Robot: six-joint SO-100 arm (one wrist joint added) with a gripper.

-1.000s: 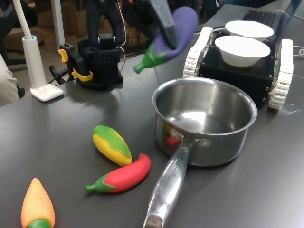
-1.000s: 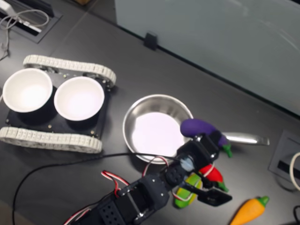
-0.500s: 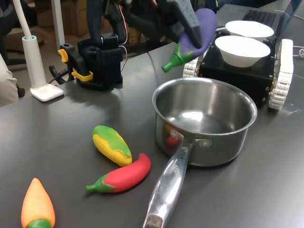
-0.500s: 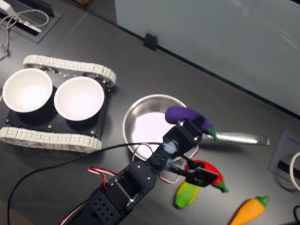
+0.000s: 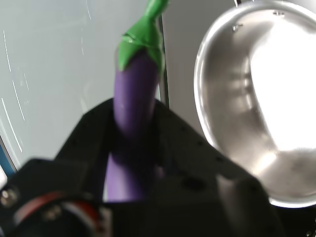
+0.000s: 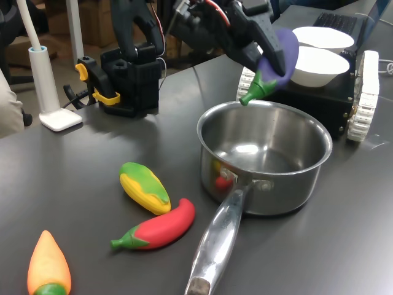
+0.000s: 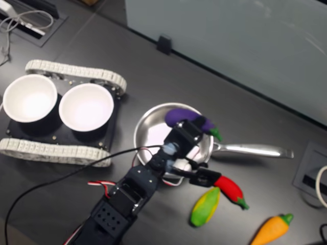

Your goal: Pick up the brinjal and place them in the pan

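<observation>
My gripper (image 6: 269, 55) is shut on the purple brinjal (image 6: 279, 54), which hangs tilted in the air with its green stem pointing down toward the handle side of the steel pan (image 6: 265, 157). In the second exterior view the brinjal (image 7: 185, 117) sits over the pan (image 7: 153, 133) and the gripper (image 7: 187, 128) covers part of the pan's inside. The wrist view shows the brinjal (image 5: 134, 108) clamped between dark jaws, with the pan (image 5: 256, 98) beside it. The pan holds nothing; its long handle (image 6: 216, 243) points toward the front of the first exterior view.
A yellow-green corn toy (image 6: 145, 187), a red chili toy (image 6: 159, 225) and an orange carrot toy (image 6: 48, 266) lie on the dark table in the first exterior view's left. Two white bowls (image 6: 313, 65) sit on a tracked black base (image 6: 331, 101) behind the pan.
The arm has carried the brinjal toward the first exterior view's right, from beside the pan to above it. The grip has held. The toys on the table have stayed put.
</observation>
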